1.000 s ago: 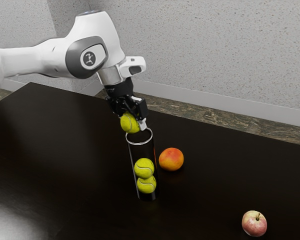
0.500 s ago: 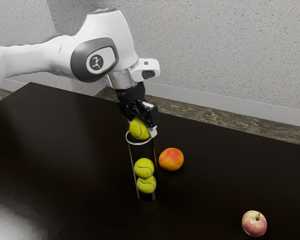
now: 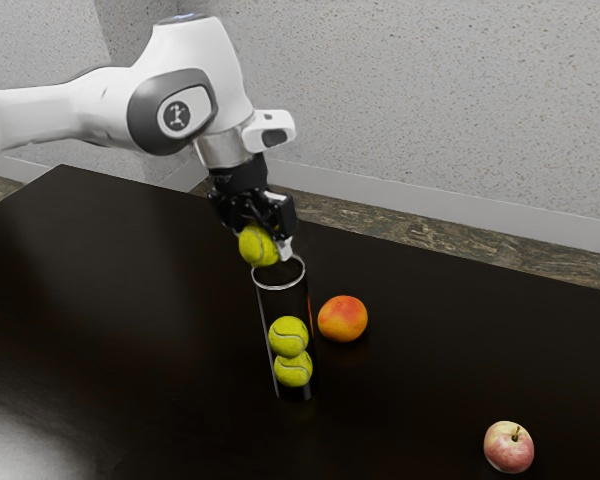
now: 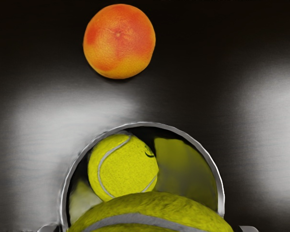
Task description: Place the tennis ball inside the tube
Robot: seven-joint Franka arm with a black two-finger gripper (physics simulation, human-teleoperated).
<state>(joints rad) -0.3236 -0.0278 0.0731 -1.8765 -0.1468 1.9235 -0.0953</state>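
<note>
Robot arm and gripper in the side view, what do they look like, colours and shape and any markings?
The arm is white and smoothly rounded, with a grey oval panel, a round dark logo and a silvery collar. The gripper is black and angular, with pale tips.

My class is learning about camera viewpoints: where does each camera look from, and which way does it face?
Exterior view: beside the arm, above the table, facing down across it toward the wall; the arm and gripper show.
Wrist view: just above the gripper, facing down past the held tennis ball into the tube; slivers of the fingertips show at the lower corners.
Both share the held tennis ball, tube, orange fruit and table.
</note>
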